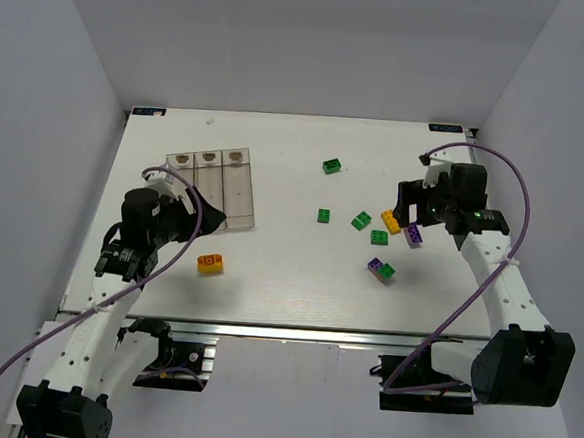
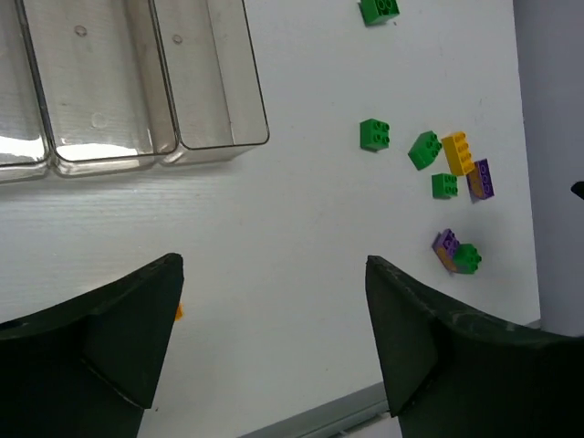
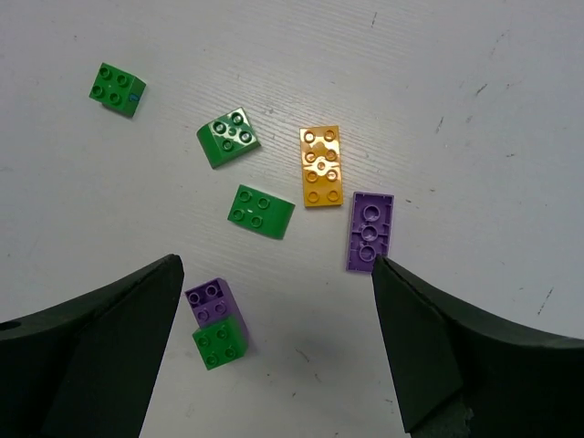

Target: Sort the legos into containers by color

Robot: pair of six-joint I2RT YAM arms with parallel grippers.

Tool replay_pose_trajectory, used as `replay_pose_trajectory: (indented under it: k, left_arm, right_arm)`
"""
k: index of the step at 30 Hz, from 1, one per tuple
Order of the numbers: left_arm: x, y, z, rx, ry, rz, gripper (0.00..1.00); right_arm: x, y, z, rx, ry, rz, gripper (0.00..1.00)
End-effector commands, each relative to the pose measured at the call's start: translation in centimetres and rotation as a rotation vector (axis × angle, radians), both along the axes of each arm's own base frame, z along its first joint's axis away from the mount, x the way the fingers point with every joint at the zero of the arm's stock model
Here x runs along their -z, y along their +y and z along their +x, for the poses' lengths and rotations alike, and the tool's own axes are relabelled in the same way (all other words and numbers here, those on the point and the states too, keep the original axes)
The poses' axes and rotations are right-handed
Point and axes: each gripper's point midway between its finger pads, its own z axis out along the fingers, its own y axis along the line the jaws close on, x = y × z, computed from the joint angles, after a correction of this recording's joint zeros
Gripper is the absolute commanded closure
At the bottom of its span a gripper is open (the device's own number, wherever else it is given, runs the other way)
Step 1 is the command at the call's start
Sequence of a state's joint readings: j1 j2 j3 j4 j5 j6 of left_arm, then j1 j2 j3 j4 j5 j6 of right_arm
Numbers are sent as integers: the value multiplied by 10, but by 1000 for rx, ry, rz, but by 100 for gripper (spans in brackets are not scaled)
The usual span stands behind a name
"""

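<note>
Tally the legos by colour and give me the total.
Green legos: 5
Purple legos: 2
Yellow-orange legos: 2
Total: 9

Light is bright and even, shadows soft, focus sharp, with glare on the containers [image 2: 205, 73].

The top camera is looking down on the whole tabletop [image 1: 287, 289] from above its near edge. Both wrist cameras are sharing the brick cluster [image 3: 260, 212] by the right edge, the right one from nearer.
</note>
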State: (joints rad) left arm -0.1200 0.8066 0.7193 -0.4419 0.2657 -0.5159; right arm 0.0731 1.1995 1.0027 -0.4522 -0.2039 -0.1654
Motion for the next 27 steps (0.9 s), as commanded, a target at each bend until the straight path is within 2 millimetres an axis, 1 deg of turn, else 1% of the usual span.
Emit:
replay_pose_trajectory:
  k: [1, 3, 4, 5, 6, 7, 8, 9, 10, 11, 12, 13, 14, 15, 17, 18, 20, 21, 22, 24, 26, 27]
  left_arm:
    - [8, -14, -18, 50, 49, -77, 12]
    - [14, -19, -23, 67, 83, -107, 19]
    - [19, -21, -26, 74, 112, -115, 32]
    - [22, -22, -27, 76, 131, -125, 40]
    - [25, -23, -28, 74, 153, -138, 48]
    - [27, -24, -29, 68, 170, -147, 67]
    - [31, -24, -30, 45, 198, -166, 77]
    - [32, -23, -30, 28, 211, -176, 81]
    - [36, -22, -33, 6, 243, -183, 82]
    - [38, -16, -30, -58, 264, -197, 79]
    - [39, -15, -30, -84, 281, -207, 72]
    - [44, -12, -32, -121, 313, -211, 62]
    - [45, -9, -32, -168, 334, -234, 41]
    - [50, -8, -33, -195, 363, -240, 32]
    - [57, -3, -34, -258, 405, -249, 17]
    - [66, 0, -37, -287, 453, -241, 15]
    - [75, 7, -38, -359, 496, -230, 11]
    - [80, 11, -41, -392, 533, -219, 10]
    - [86, 13, -40, -430, 572, -219, 10]
    - [90, 19, -41, -489, 613, -202, 9]
    - [99, 20, -43, -546, 679, -200, 8]
    - [104, 25, -49, -588, 721, -180, 8]
  right_arm:
    - [-21, 2, 6, -16, -39, 7, 11]
    - [-23, 8, 5, -93, -48, -3, 11]
    - [-21, 22, -7, -193, -23, 27, 11]
    - [-21, 26, -11, -288, -47, -13, 11]
    - [-23, 30, -14, -332, -56, -19, 11]
    - [-24, 41, -24, -409, -44, 16, 11]
    - [-26, 42, -26, -453, -64, 5, 11]
    - [-27, 46, -28, -475, -69, 10, 11]
    - [-28, 48, -30, -493, -73, 18, 11]
    - [-26, 50, -32, -511, -71, 22, 11]
    - [-29, 55, -36, -567, -93, 28, 11]
    - [-30, 59, -39, -610, -99, 30, 11]
    - [-29, 60, -43, -623, -89, 38, 11]
    - [-29, 63, -44, -614, -79, 65, 11]
    - [-29, 68, -46, -628, -76, 88, 11]
    - [-25, 70, -48, -629, -66, 99, 11]
    - [-25, 71, -46, -618, -83, 105, 16]
    - [-24, 73, -47, -617, -78, 114, 17]
    - [-19, 72, -49, -610, -70, 117, 19]
    - [-17, 74, -50, -610, -65, 127, 19]
    - [-12, 75, -52, -610, -53, 134, 19]
    - [-13, 75, -52, -610, -57, 132, 19]
